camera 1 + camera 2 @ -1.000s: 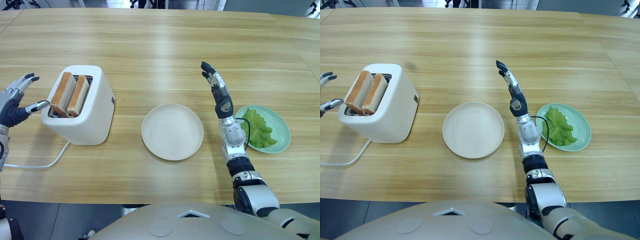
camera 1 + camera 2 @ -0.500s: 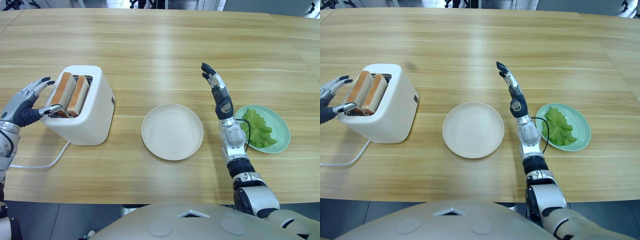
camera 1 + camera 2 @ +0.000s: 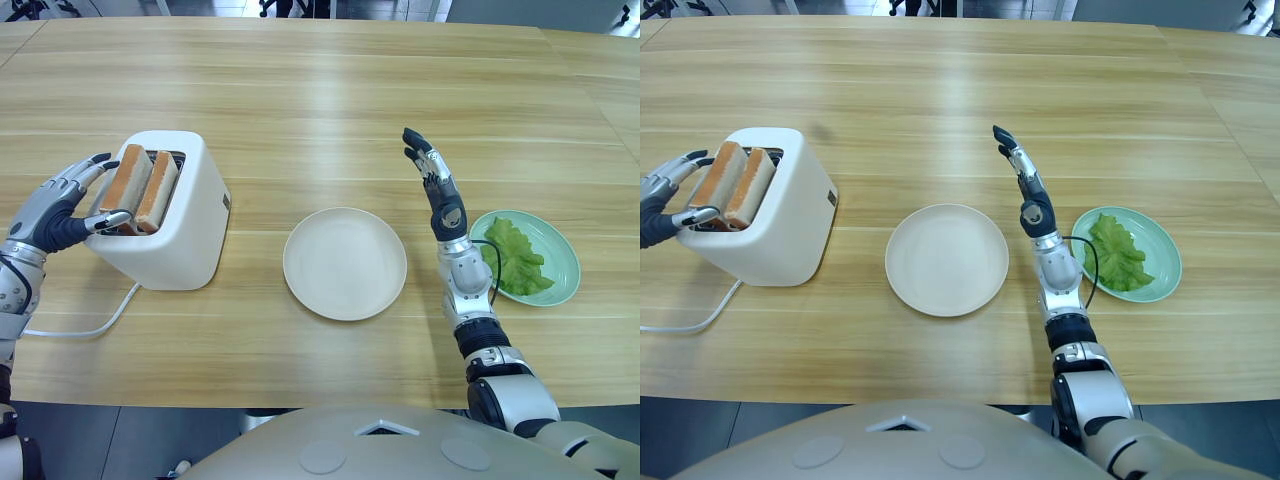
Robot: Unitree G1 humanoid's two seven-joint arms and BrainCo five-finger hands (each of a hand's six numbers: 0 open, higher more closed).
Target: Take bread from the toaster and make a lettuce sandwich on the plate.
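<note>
Now the left hand [image 3: 55, 210] sits at 9 o'clock of the toaster [image 3: 185, 235], open, its fingers [image 3: 88, 165] spread rather than curled. The upper fingers lie by the far end of the left slice [image 3: 127, 185] and the thumb [image 3: 113, 218] by its near end, so the hand brackets that slice from the side. I cannot tell whether the tips actually touch the crust, and the hand holds nothing. Both slices stand upright in the slots, sticking well above the top. The right slice [image 3: 158, 190] is just beside the left one, at its 3 o'clock. The toaster is white and stands on the wooden table [image 3: 320, 90]. A white cord [image 3: 95, 322] runs from its near-left corner toward 7 o'clock and then left across the table, out of view.

At 3 o'clock of the toaster, well apart from it, lies the plate [image 3: 345, 263], cream and round. The right hand [image 3: 433, 180] stands at about 2 o'clock of the plate, near its rim, raised off the table on an upright forearm. It is open too, with fingers straight and together, pointing up and toward 11 o'clock, gripping nothing. At 3 o'clock of that forearm, just beside it, a green dish [image 3: 565, 250] holds the lettuce [image 3: 515, 258], ruffled leaf lying flat inside.
</note>
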